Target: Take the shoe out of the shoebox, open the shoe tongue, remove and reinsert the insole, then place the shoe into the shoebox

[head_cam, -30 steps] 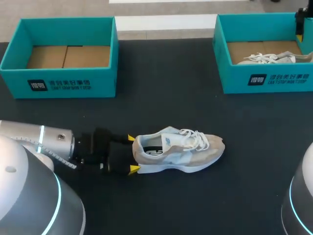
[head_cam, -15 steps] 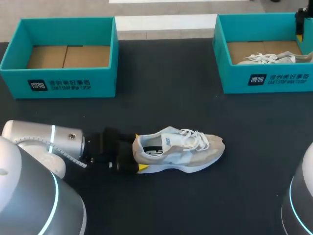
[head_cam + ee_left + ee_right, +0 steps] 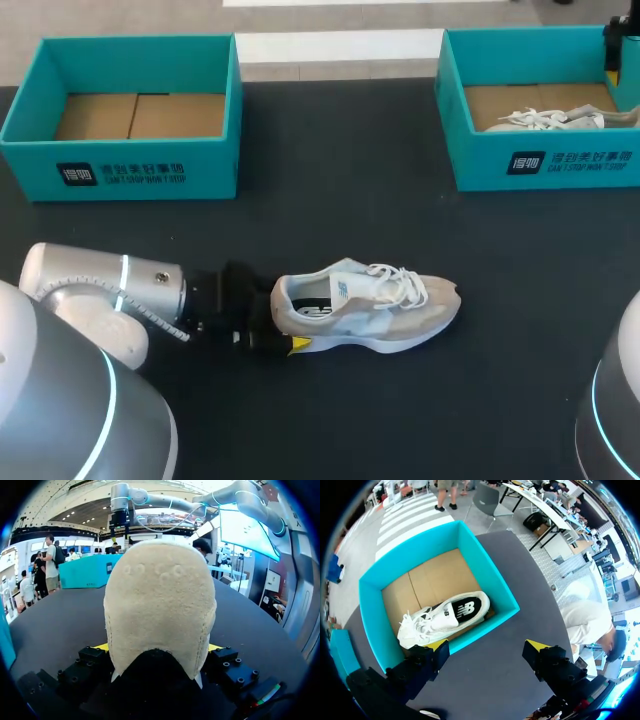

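A beige and light-blue shoe (image 3: 370, 305) stands on its sole on the black table, toe to the right. My left gripper (image 3: 284, 318) is at its heel, one yellow fingertip (image 3: 297, 344) showing on the near side. In the left wrist view the suede heel (image 3: 160, 605) fills the space between the spread fingers of the left gripper (image 3: 159, 650); I cannot see them pressing it. My right gripper (image 3: 487, 647) hangs open and empty above the right teal shoebox (image 3: 485, 555), which holds a white shoe (image 3: 445, 617). It shows at the far right edge of the head view (image 3: 618, 50).
An empty teal shoebox (image 3: 140, 170) with a cardboard floor stands at the back left. The right shoebox (image 3: 545, 160) with the white shoe (image 3: 545, 120) stands at the back right. Black tabletop lies between them and around the shoe.
My left arm has slid right along the table, bringing its fingers from just short of the heel to either side of it. The shoe and the right arm stayed put.
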`<state>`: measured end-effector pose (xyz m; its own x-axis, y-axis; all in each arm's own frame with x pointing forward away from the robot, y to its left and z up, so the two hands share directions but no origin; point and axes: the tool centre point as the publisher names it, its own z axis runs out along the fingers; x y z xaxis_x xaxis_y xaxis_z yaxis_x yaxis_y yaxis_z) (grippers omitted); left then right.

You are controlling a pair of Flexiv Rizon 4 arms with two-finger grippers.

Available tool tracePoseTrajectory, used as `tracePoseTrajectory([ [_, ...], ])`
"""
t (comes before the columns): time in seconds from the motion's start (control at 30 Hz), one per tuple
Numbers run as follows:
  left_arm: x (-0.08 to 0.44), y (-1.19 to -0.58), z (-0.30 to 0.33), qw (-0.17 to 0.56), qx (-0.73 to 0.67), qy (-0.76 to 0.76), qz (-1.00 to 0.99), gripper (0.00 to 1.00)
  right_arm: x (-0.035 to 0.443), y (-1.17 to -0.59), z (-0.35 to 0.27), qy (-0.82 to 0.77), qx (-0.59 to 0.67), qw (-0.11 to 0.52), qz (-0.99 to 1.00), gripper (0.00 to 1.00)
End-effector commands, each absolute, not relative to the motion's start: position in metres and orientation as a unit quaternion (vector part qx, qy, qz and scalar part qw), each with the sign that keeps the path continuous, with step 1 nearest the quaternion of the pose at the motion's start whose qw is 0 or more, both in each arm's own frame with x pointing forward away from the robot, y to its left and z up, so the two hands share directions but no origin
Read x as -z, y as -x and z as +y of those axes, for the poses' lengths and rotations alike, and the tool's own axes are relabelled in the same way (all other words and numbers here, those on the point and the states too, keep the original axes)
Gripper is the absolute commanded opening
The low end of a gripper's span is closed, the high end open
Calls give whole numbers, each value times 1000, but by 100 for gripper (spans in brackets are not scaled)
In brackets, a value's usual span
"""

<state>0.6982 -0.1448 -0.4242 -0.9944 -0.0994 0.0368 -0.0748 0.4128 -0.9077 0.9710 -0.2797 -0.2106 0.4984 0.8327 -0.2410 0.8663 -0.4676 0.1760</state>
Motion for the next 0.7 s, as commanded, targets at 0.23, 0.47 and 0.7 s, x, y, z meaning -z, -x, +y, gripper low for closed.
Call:
tracePoseTrajectory([
  [0.23, 433, -701, -148, 5, 536, 57, 843, 0, 211, -972, -280, -855, 60, 138, 497, 100],
  [0.47, 433, -701, -148, 5, 536, 57, 843, 0, 211, -972, -280, -855, 60, 138, 497, 100],
  [0.7, 433, -701, -148, 5, 536, 57, 843, 0, 211, -972, -280, -855, 60, 138, 497, 100],
])
